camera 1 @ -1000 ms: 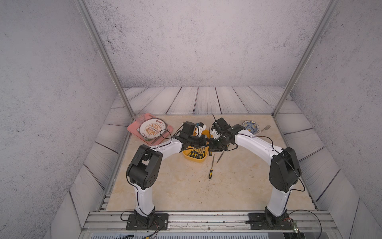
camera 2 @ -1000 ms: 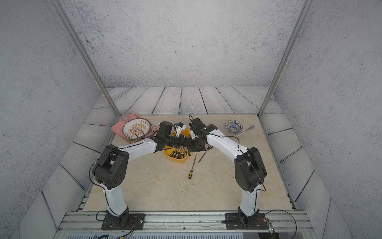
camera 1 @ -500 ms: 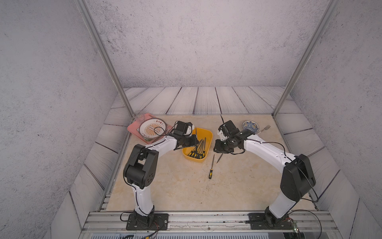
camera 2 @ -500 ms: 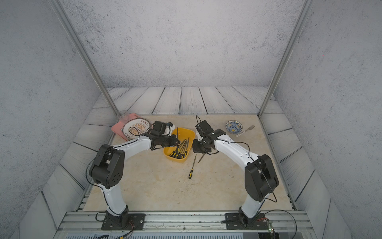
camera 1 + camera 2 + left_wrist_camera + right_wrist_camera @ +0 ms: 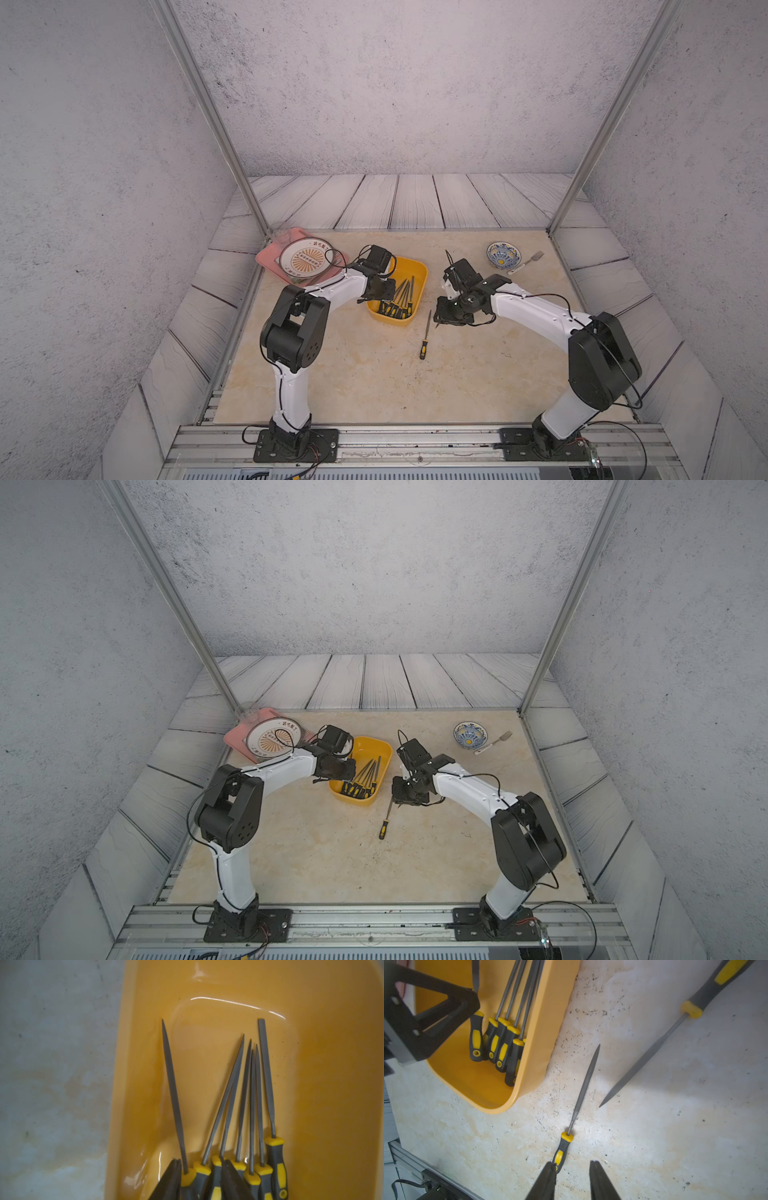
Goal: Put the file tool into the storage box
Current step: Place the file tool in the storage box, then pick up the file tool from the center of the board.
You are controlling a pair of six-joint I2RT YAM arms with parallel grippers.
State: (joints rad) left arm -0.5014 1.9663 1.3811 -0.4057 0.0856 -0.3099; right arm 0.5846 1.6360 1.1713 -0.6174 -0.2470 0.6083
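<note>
We cannot see everything. In both top views the left gripper hides its fingers under its own black wrist, at the storage box wall on that arm's side. Its wrist view shows the two dark fingers set a little apart above the box's floor, with nothing pinched between them. The handles of the files in the box lie below and run off the picture's edge.

In the top views the right gripper covers nearly all of a second file. Only the right wrist view shows it well, and there its handle is cut off. That view also cuts off the box's far end.

The file tool is not in the box. It lies flat on the table, just beside the box's corner nearest the right arm's base, not touching the wall. Its long line runs almost the same way as the box's long side. The grey tip points toward the box's far end, like the files inside, and the yellow-and-black handle sticks out past the box's near end.

The right gripper's fingers stand a small way apart and hold nothing. The file tool's handle end shows right at one finger — we cannot tell if they touch.
</note>
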